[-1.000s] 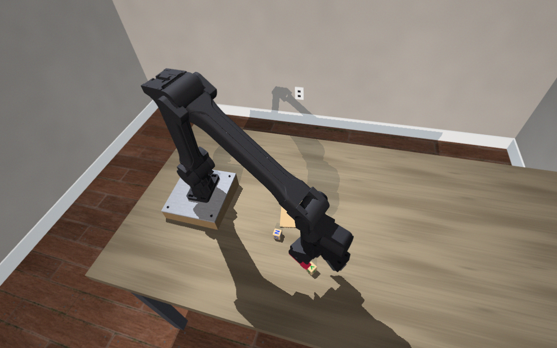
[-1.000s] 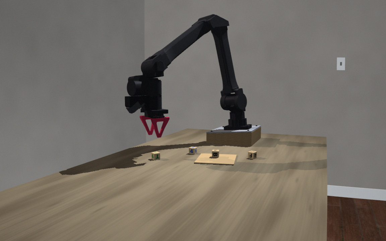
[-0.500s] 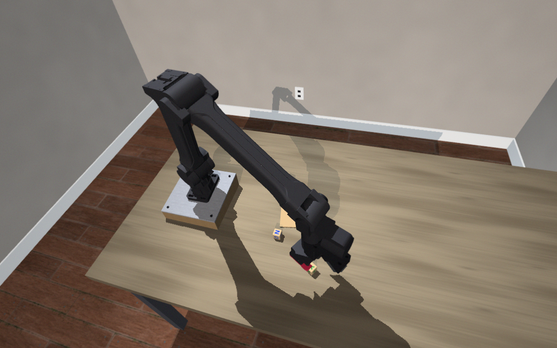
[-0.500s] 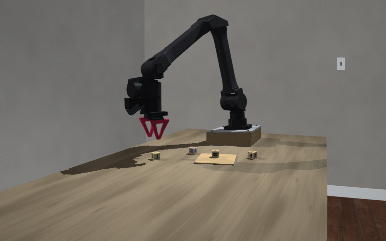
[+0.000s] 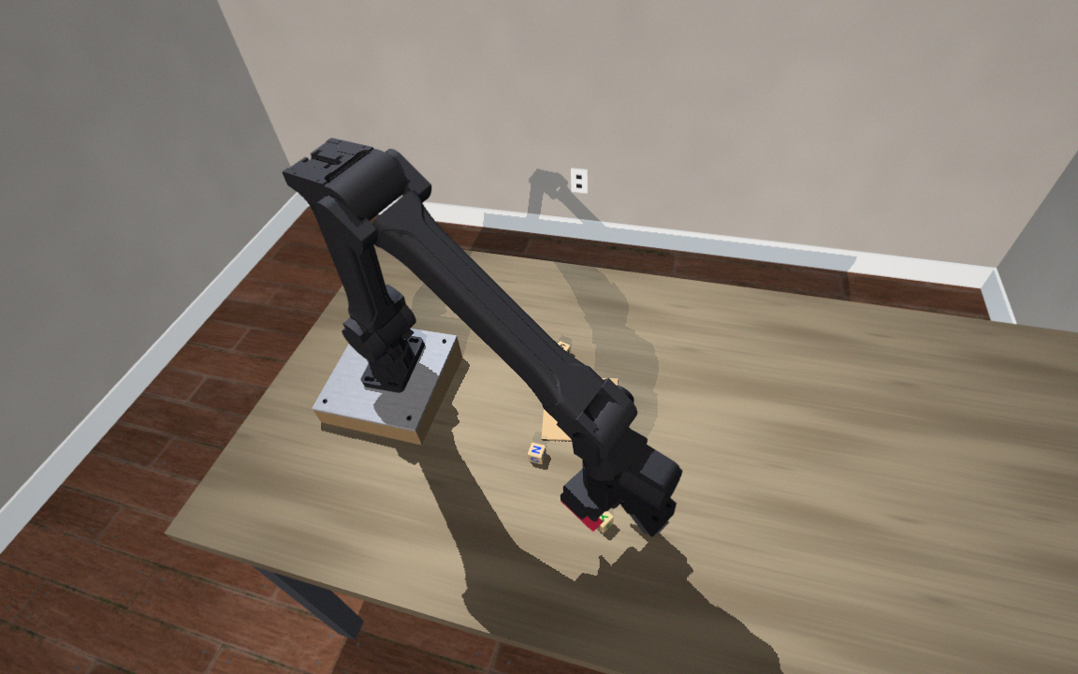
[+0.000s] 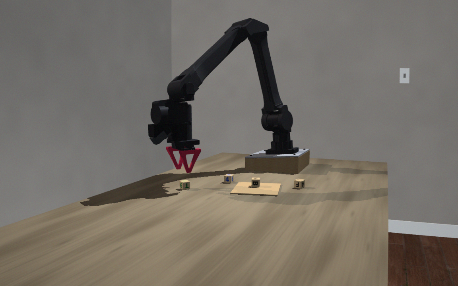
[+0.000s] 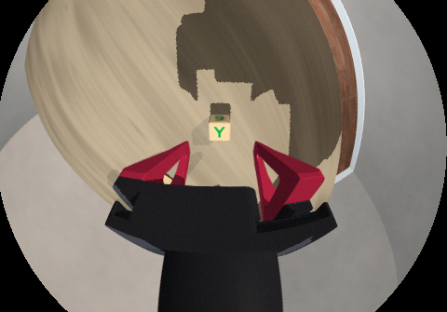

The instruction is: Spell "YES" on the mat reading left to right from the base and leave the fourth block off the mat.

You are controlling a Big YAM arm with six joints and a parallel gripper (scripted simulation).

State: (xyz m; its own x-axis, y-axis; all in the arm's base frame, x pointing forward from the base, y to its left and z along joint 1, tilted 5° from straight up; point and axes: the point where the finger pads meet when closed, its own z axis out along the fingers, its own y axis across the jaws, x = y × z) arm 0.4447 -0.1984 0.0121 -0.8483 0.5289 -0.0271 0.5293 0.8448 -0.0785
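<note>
The Y block [image 5: 605,521] [image 6: 184,184] [image 7: 219,129] lies on the table, green Y up and upright in the wrist view. My gripper [image 6: 183,170] [image 7: 222,146] is open and empty, above the table near the Y block, its fingers to either side of it in the wrist view. The N block [image 5: 535,452] [image 6: 228,178] lies off the mat, blue N up. The tan mat [image 5: 555,427] [image 6: 266,191] lies flat, partly hidden by the arm in the top view. A block with a black B on its side [image 6: 255,182] stands on it. Another block [image 5: 562,344] [image 6: 299,183], F on its side, lies off the mat. Their top letters are unclear.
The robot base [image 5: 350,393] [image 6: 271,163] stands behind the mat as seen in the exterior view. The N block lies between the Y block and the base. The arm's shadow falls across the table around the Y block.
</note>
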